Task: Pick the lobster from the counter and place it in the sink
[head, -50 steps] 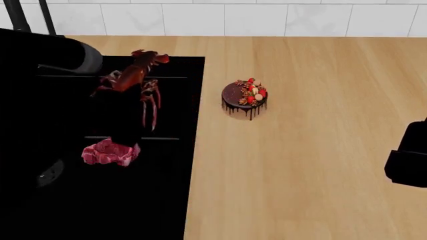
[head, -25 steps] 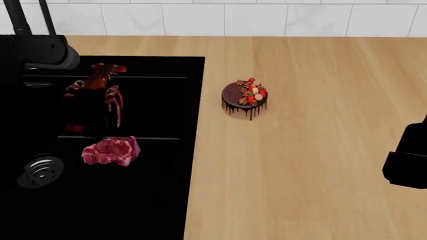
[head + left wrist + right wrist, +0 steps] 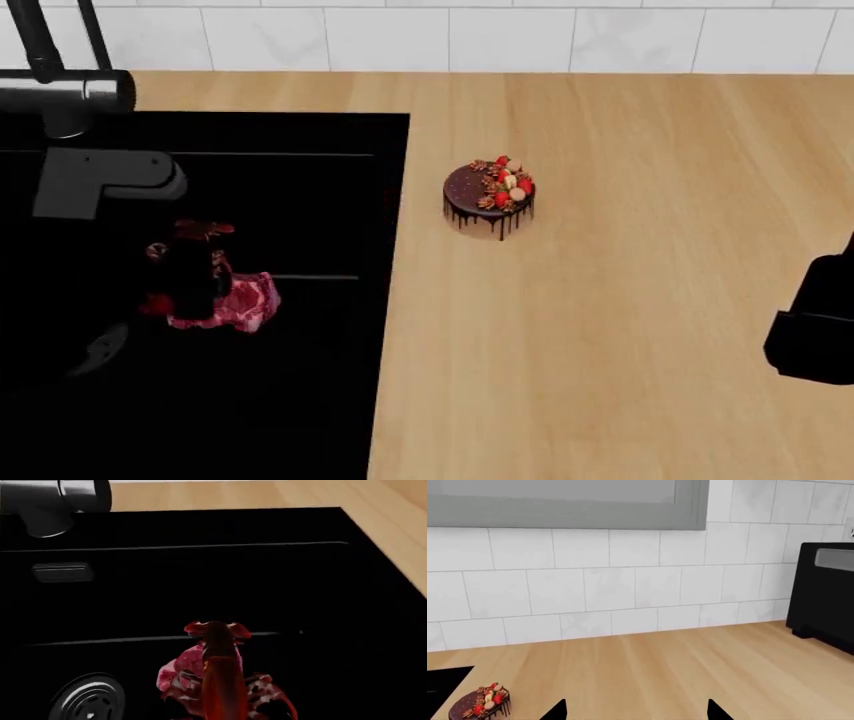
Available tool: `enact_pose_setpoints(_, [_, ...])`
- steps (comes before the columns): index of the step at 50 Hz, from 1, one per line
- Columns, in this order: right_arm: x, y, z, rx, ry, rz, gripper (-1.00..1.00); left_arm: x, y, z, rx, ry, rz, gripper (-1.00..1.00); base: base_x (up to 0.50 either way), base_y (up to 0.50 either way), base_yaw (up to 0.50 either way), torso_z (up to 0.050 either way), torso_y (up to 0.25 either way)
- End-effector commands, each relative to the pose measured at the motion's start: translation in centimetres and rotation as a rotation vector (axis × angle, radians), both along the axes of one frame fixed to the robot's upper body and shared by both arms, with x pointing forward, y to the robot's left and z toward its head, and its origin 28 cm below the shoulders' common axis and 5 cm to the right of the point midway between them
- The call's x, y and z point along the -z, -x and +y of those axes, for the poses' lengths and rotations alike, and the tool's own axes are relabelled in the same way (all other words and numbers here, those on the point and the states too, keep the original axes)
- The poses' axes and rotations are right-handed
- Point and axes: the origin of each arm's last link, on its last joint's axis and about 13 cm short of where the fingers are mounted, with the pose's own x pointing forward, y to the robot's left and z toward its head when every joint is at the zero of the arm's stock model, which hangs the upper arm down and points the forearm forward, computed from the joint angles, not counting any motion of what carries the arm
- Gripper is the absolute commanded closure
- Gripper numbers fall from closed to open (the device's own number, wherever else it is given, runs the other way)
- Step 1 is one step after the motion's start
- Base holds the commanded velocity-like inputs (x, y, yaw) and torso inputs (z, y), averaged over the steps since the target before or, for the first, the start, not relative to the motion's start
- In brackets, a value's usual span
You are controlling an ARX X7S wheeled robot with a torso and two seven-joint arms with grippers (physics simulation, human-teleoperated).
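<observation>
The dark-red lobster (image 3: 198, 232) hangs low inside the black sink (image 3: 320, 200), right over a pink meat piece (image 3: 247, 300). My left gripper (image 3: 187, 275) is shut on it, and its black fingers are lost against the basin. In the left wrist view the lobster (image 3: 220, 680) runs away from the camera with its fanned tail at the far end, above the meat (image 3: 179, 667) and beside the round drain (image 3: 90, 700). My right gripper (image 3: 637, 712) is open with nothing in it, low over the tan counter (image 3: 660, 665).
A black faucet (image 3: 60, 90) stands at the sink's back left. A small chocolate cake (image 3: 489, 195) topped with berries sits on the counter (image 3: 601, 350) just right of the sink. A black appliance (image 3: 827, 595) stands by the tiled wall.
My left arm has carried the lobster leftward from the sink's back part and lowered it into the basin over the meat piece. The right arm has barely moved.
</observation>
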Motion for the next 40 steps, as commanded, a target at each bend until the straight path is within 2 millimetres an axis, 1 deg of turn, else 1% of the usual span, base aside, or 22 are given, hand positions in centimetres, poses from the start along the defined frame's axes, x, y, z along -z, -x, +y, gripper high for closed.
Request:
enact_pose_setpoints(1, [0.2, -0.1, 0.0, -0.004, -0.005, 0.002, -1.0, 3.2, -2.2, -0.2, -0.034, 0.004, 0.077, 1.0, 0.0, 0.0, 0.0, 0.0, 0.0])
enact_pose_setpoints(6, [0.3, -0.3, 0.0, -0.008, -0.009, 0.006, -1.0, 4.4, -2.9, -0.6, -0.059, 0.021, 0.104, 1.0, 0.0, 0.0, 0.0, 0.0, 0.0])
enact_pose_setpoints(19, [0.5, -0.2, -0.1, -0.004, -0.014, 0.009, -1.0, 6.3, -2.0, -0.7, -0.098, 0.055, 0.186, 1.0, 0.0, 0.0, 0.0, 0.0, 0.001])
enact_pose_setpoints(30, [0.4, 0.0, -0.1, -0.003, -0.011, 0.008, -1.0, 7.2, -1.6, -1.0, -0.086, 0.055, 0.209, 1.0, 0.0, 0.0, 0.0, 0.0, 0.0])
enact_pose_setpoints(40, [0.5, 0.0, -0.1, -0.004, -0.014, 0.007, -1.0, 7.6, -1.5, -0.8, -0.109, 0.057, 0.209, 1.0, 0.0, 0.0, 0.0, 0.0, 0.0])
